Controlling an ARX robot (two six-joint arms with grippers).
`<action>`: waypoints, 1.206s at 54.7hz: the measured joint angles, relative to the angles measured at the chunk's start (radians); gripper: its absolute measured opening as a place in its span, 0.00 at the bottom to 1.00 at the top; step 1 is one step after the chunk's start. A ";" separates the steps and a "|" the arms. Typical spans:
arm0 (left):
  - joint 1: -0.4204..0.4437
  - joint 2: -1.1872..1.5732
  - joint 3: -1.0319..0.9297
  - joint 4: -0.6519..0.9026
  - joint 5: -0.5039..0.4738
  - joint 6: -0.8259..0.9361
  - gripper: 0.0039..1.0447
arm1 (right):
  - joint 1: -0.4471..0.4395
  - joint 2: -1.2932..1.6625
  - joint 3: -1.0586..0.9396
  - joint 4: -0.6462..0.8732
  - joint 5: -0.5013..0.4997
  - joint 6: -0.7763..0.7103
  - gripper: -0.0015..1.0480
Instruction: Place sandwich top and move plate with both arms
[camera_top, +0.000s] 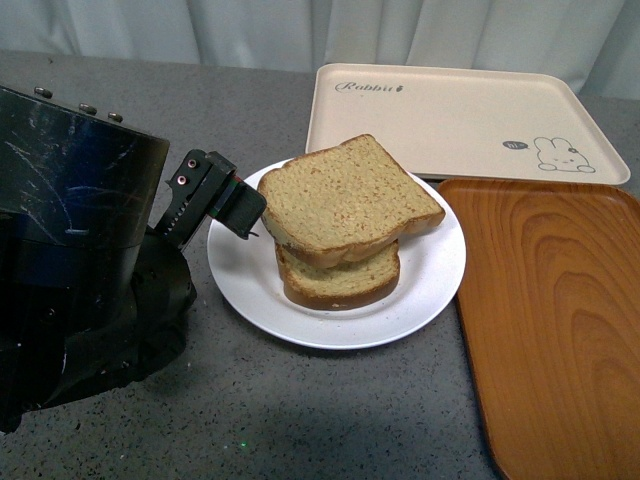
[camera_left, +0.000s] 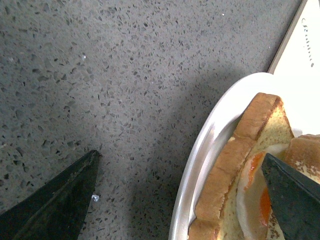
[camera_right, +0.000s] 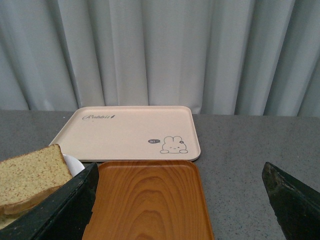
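the sandwich top (camera_top: 345, 195) is seen stacked askew on the plate (camera_top: 430, 285) on the bench (camera_top: 300, 420); the left hand (camera_top: 225, 205), by the plate's rim, and the right hand (camera_right: 180, 167) are seen spread and empty. the plate is judged stiff and slick, best pinched at opposite rims and kept level.

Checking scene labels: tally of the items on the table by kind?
2 bread slices: sandwich top, lower slice
1 fried egg
1 plate
2 trays: cream tray, wood-grain tray
Total: 6
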 joint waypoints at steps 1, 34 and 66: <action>-0.003 0.000 0.000 0.000 0.000 -0.003 0.94 | 0.000 0.000 0.000 0.000 0.000 0.000 0.91; -0.060 0.031 0.000 -0.008 0.009 -0.073 0.51 | 0.000 0.000 0.000 0.000 0.000 0.000 0.91; 0.006 -0.075 -0.024 -0.012 0.023 -0.093 0.04 | 0.000 0.000 0.000 0.000 0.000 0.000 0.91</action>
